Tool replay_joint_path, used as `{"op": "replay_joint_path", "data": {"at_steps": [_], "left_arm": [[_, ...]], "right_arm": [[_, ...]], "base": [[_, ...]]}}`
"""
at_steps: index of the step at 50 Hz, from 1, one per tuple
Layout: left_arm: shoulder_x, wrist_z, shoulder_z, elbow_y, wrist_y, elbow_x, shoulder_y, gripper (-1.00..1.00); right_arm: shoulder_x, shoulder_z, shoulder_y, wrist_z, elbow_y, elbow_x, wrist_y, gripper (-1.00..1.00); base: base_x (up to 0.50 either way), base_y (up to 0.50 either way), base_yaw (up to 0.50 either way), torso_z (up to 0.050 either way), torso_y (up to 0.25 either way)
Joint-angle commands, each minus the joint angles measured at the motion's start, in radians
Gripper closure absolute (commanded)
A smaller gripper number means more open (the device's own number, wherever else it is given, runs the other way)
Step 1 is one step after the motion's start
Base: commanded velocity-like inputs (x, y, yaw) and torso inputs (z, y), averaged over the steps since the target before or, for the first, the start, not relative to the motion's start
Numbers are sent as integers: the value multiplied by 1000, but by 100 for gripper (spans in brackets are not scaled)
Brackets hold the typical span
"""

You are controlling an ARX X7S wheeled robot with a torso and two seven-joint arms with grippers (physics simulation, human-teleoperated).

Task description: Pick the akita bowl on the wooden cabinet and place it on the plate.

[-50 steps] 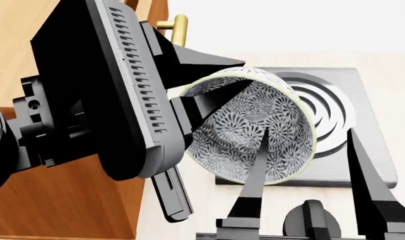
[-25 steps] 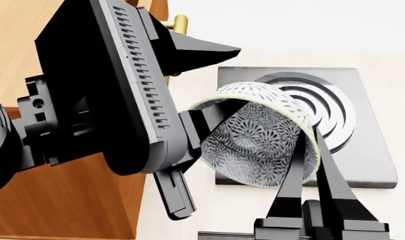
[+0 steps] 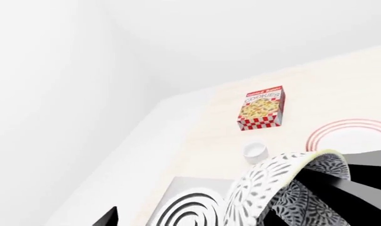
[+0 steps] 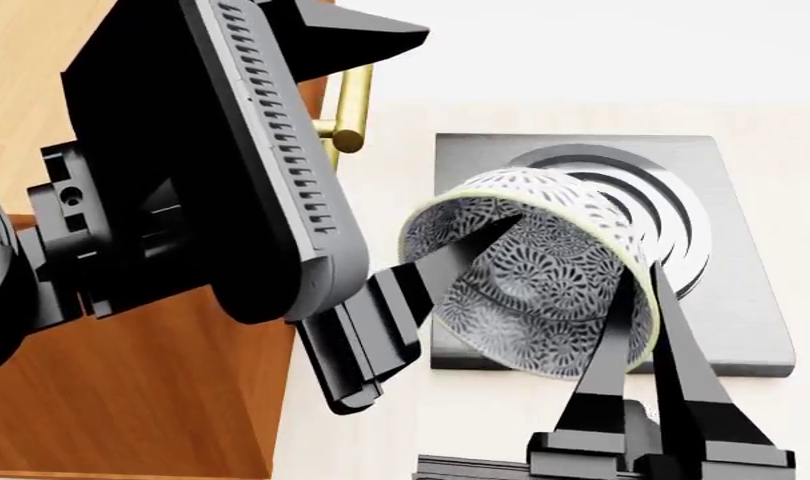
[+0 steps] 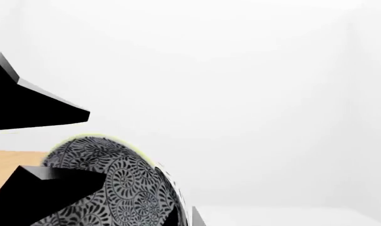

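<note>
Right gripper [image 4: 635, 300] pinched on rim of akita bowl [image 4: 545, 280], one finger inside, one outside; bowl tipped on side, held in air above grey ringed square [image 4: 732, 300] on counter. Left gripper [image 4: 425, 150] spread wide, one finger reaching into bowl, contact unclear. Wooden cabinet [image 4: 125, 400] beside. Left wrist view: plate [image 3: 350, 134] on pale counter [image 3: 203, 127], near cookie box [image 3: 261, 108] and small white cup [image 3: 254, 151].

Head camera looks steeply down from close range, the left arm filling the view's 9 o'clock side beside the wooden cabinet [image 4: 125, 400]. Left wrist camera faces out across the table [image 3: 203, 127]. Right wrist camera faces a blank wall. All three share the akita bowl [image 4: 545, 290], seen very near.
</note>
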Motion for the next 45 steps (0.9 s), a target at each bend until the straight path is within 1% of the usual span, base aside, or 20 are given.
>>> {"op": "replay_joint_path", "data": {"at_steps": [1, 12, 24, 35, 45], "left_arm": [[-1, -3, 5, -3, 2, 1, -2, -100], [-6, -7, 5, -2, 2, -4, -4, -100], [-11, -15, 0, -2, 4, -10, -2, -100], [-17, -18, -4, -2, 6, -15, -6, -100], [-9, -39, -20, -24, 6, -23, -10, -100]], "right_arm": [[19, 52, -30, 45, 14, -8, -32, 100], [32, 151, -124, 98, 97, 6, -158, 100], [35, 232, -198, 141, 147, 23, -243, 100], [57, 287, -246, 165, 123, 33, -288, 100], [58, 391, -333, 236, 131, 71, -356, 100]], "base": [[0, 0, 0, 0, 0], [0, 0, 0, 0, 0], [0, 0, 0, 0, 1], [0, 0, 0, 0, 0], [0, 0, 0, 0, 0]]}}
